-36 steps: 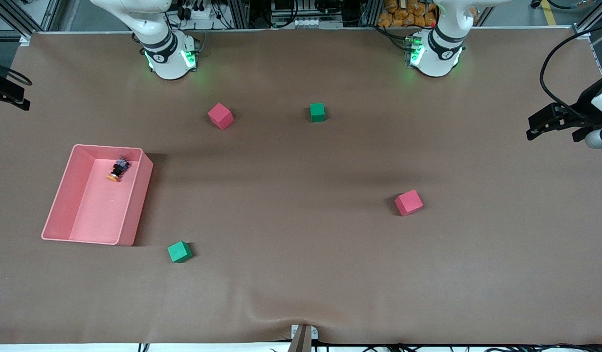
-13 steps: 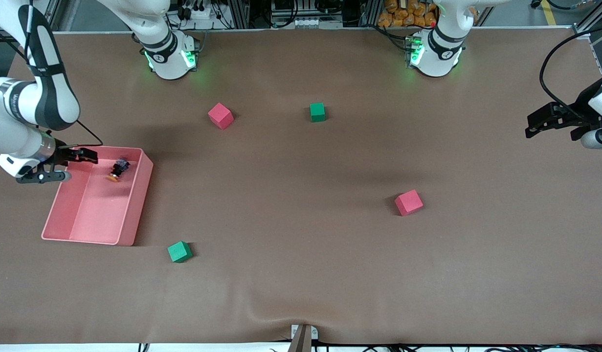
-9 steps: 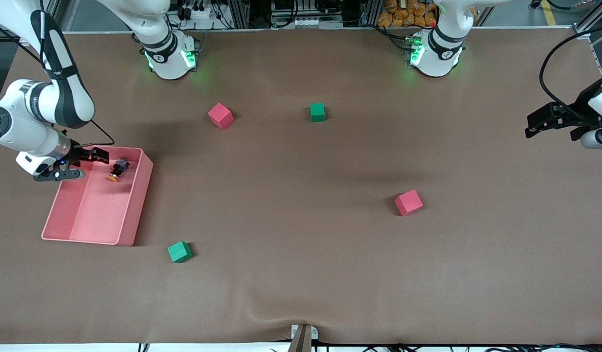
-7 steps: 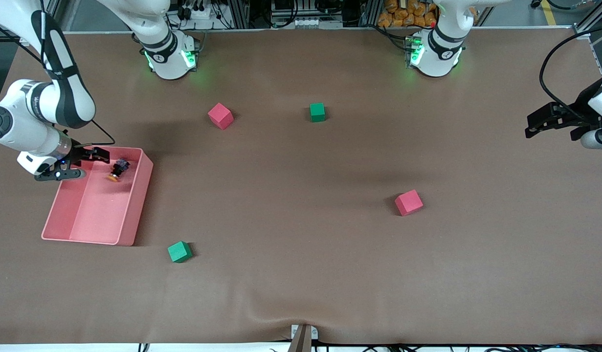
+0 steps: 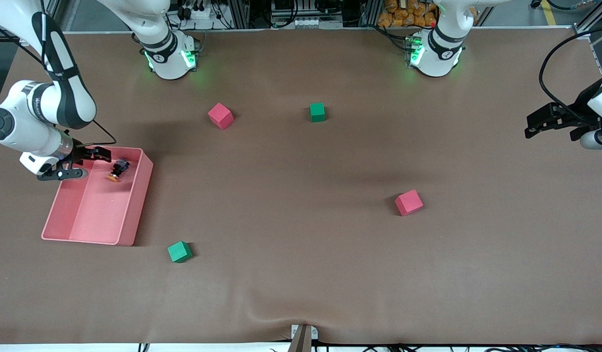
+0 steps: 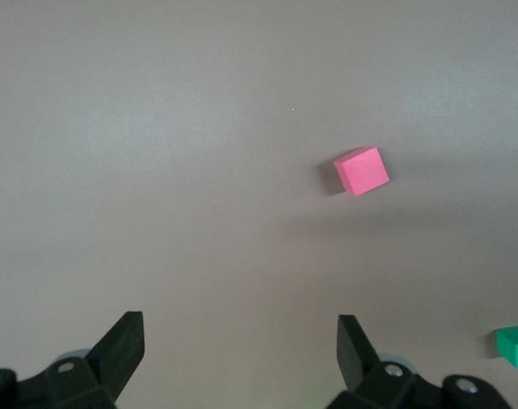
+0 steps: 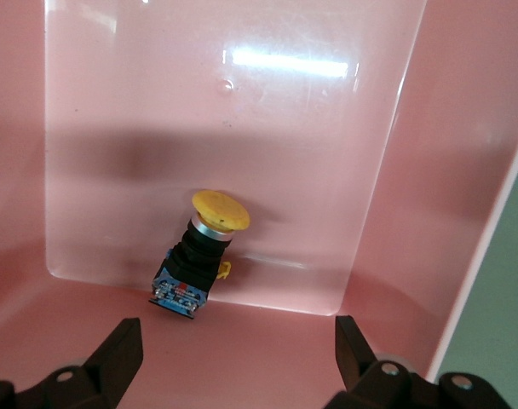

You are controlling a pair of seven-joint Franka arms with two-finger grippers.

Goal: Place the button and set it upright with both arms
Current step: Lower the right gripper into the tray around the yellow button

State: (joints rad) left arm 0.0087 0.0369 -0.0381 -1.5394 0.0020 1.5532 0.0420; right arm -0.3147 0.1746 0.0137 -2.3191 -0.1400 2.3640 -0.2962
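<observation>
Front view: orange-capped button lying on its side in the pink bin, in the corner nearest the right arm's base, close to the wall that faces the middle of the bench. Cap end nearer the front camera, black body end farther from it, so long axis roughly along the bin's length. Right gripper low over the bin's rim, just beside the button on the side toward the right arm's end of the bench, fingers spread wide and holding nothing. Left gripper way off at the left arm's end of the bench, well apart from the button, fingers wide too, waiting. Right arm much the nearer one, so likely the one to pick. Red and green cubes scattered about, one green one near the bin

Left wrist view: only bare bench, one pink cube and a bit of a green cube. Two black fingers wide apart with nothing between. No button here

Right wrist view: button straight ahead of the open fingers, sitting about midway across the gap but not yet between them. Tilted, blue-and-black base down against the bin wall, yellow-orange cap up and leaning a little to one side. Probably a short push forward and down to bring the fingers on each side of the black body
</observation>
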